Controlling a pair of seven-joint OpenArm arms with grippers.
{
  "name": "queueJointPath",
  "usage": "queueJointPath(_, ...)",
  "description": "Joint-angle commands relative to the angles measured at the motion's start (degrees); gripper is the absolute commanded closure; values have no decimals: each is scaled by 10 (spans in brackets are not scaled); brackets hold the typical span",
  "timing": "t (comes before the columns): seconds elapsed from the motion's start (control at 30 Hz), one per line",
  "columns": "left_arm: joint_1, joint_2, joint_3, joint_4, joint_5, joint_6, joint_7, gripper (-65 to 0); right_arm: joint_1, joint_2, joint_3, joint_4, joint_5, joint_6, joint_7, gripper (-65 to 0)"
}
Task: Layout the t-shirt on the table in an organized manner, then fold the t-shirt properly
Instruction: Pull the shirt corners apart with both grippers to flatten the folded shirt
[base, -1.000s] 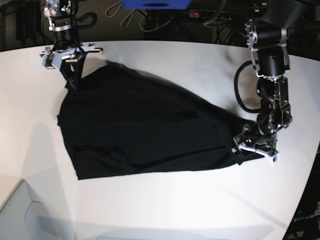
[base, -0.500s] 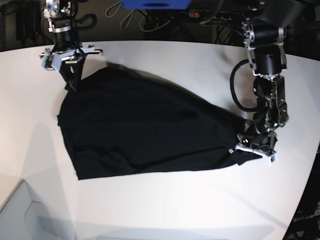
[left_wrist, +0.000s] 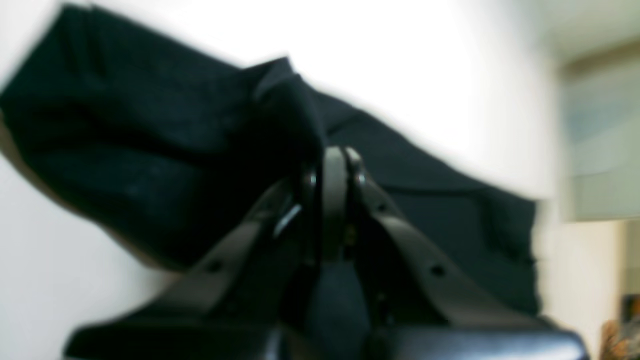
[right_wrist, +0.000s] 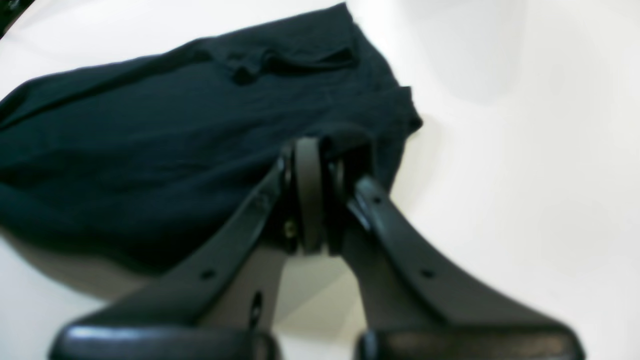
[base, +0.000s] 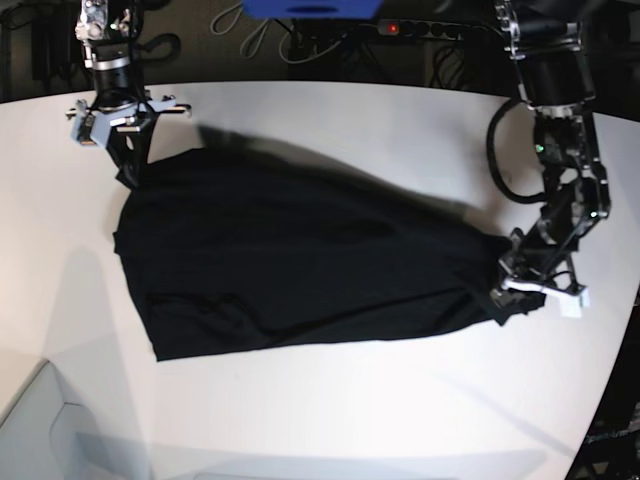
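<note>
The black t-shirt (base: 300, 260) lies plain side up on the white table (base: 350, 410), stretched between both arms. In the base view my left gripper (base: 505, 298) is at the shirt's right corner, shut on a pinch of cloth. From the left wrist, the blurred t-shirt (left_wrist: 150, 145) bunches up at the left gripper (left_wrist: 333, 157). At the far left corner my right gripper (base: 125, 172) is shut on the cloth too. The right wrist view has the right gripper (right_wrist: 320, 150) clamping a fold of the t-shirt (right_wrist: 150, 125), lifted well off the table (right_wrist: 500, 150). No print shows.
Cables and a power strip (base: 400, 28) lie behind the table's far edge, beside a blue object (base: 310, 8). The table's curved edge (base: 612, 380) runs close to my left arm. A pale grey block (base: 40, 430) sits at the front left corner.
My left gripper has shut on the shirt's right corner and pulled it to the right. The right gripper held its corner nearly in place, so the cloth is stretched wider.
</note>
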Motion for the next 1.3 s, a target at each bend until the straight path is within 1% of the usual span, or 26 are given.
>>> queueJointPath(0.0,18,-6,-24,30,-24,-3,10,-2,-6,9,3,11,3,0,17,0)
queueJointPath(0.17,114,-4,-128,116,-67,-3,61,-2,-19,12,3,10,3,0,17,0)
queueJointPath(0.23,147,-4,-160,134,-84,-3,82,-2,-22,15,3,10,3,0,17,0)
queueJointPath(0.33,192,-4,-205,141,-92,-3,101,-2,-31,15,3,10,3,0,17,0)
queueJointPath(0.4,216,-3,-224,141,-93,-8,105,-2,-34,15,3,10,3,0,17,0)
queueJointPath(0.6,274,20,-285,138,-89,-8,110,-2,-42,15,3,10,3,0,17,0)
queueJointPath(0.67,285,28,-296,138,-87,-8,110,-2,-43,15,3,9,3,0,17,0)
queueJointPath(0.97,284,22,-296,46,-89,-9,106,-4,-75,15,-3,-6,3,0,16,0)
queueJointPath(1.1,267,22,-296,20,-89,-9,108,-5,-87,16,1,-10,3,0,-18,0)
queueJointPath(1.13,262,22,-296,18,-87,-9,108,-5,-94,16,2,-10,4,0,-18,0)
queueJointPath(1.2,260,22,-296,17,-87,-9,109,-5,-115,16,2,-10,4,0,-9,0)
queueJointPath(1.27,258,22,-295,17,-89,-9,109,-5,-139,16,-3,-10,4,0,14,0)
